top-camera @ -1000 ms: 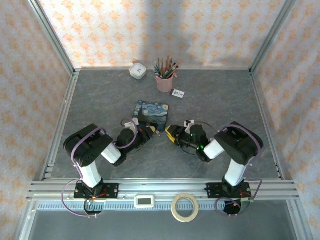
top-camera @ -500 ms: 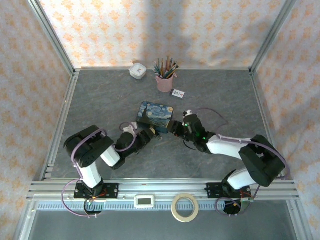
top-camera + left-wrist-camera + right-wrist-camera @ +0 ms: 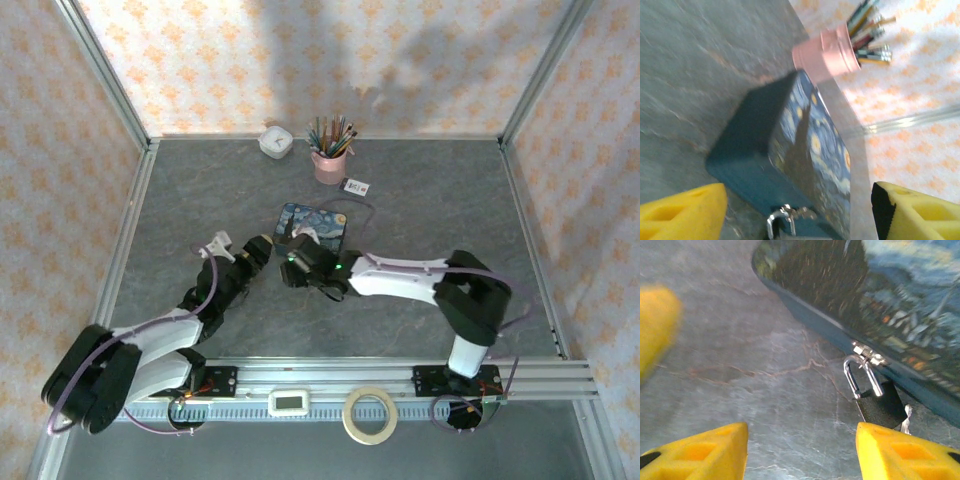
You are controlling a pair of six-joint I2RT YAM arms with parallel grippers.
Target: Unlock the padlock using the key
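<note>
Your left tool [image 3: 797, 202] and right tool [image 3: 801, 440] both have their jaws spread wide, gripping nothing. The padlock [image 3: 879, 402] is right of centre in the right wrist view, its shackle hooked through the hasp of the blue tin [image 3: 850, 285].

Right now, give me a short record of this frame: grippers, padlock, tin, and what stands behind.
left gripper: open, empty, pointed at the tin
right gripper: open, empty, low over the table near the padlock
padlock: shackle hooked through the tin's clasp
blue tin: lying flat, mid-table
pink cup: holds pencils, behind the tin
</note>
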